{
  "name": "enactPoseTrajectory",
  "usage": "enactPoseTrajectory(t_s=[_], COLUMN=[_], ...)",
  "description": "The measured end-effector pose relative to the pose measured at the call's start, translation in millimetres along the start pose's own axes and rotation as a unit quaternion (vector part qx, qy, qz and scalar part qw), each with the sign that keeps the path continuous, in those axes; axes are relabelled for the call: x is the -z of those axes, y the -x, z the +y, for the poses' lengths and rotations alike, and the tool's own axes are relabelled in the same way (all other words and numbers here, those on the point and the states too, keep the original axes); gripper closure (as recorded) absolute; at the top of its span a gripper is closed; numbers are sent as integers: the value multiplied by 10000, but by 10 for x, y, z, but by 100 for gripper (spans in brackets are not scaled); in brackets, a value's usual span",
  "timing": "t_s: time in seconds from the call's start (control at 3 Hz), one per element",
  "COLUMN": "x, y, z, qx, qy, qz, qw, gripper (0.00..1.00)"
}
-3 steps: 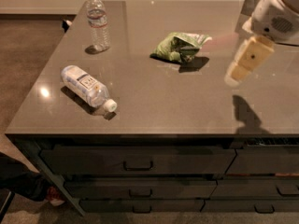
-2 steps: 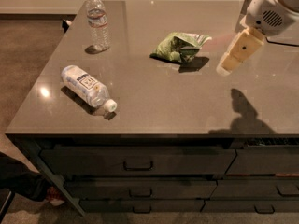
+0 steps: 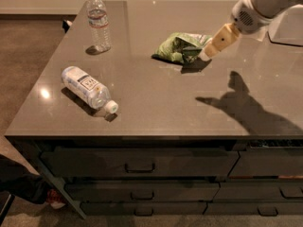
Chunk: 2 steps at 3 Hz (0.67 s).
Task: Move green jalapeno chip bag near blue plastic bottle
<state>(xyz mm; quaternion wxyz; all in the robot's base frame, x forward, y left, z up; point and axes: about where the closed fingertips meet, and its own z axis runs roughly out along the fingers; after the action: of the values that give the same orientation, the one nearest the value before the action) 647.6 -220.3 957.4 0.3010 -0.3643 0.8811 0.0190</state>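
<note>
The green jalapeno chip bag point(image 3: 181, 47) lies crumpled on the grey counter, back of centre. The blue plastic bottle point(image 3: 87, 87) lies on its side at the front left, white cap pointing right and toward the front. My gripper point(image 3: 211, 46) comes in from the upper right on a white arm; its cream tip is right at the bag's right edge, well above the counter.
A slimmer clear bottle point(image 3: 99, 21) with a red-and-blue band stands upright at the back left. A white object point(image 3: 286, 27) sits at the far right edge. The counter's front edge point(image 3: 142, 137) has dark drawers point(image 3: 139, 164) below. The arm's shadow falls on the right part of the counter.
My gripper has moved left and farther back, toward the chip bag, from well to its right to its right edge. The bag and both bottles have not moved.
</note>
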Motion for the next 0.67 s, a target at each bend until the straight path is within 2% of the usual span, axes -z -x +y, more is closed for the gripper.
enactPoseTrajectory(t_s=[0.33,0.67], x=[-303,-682], y=[125,320], z=[-92,-134], qx=[-249,-357], qy=[-58,-2], qz=[-52,-7], qw=[9997,9994], gripper=[0,0])
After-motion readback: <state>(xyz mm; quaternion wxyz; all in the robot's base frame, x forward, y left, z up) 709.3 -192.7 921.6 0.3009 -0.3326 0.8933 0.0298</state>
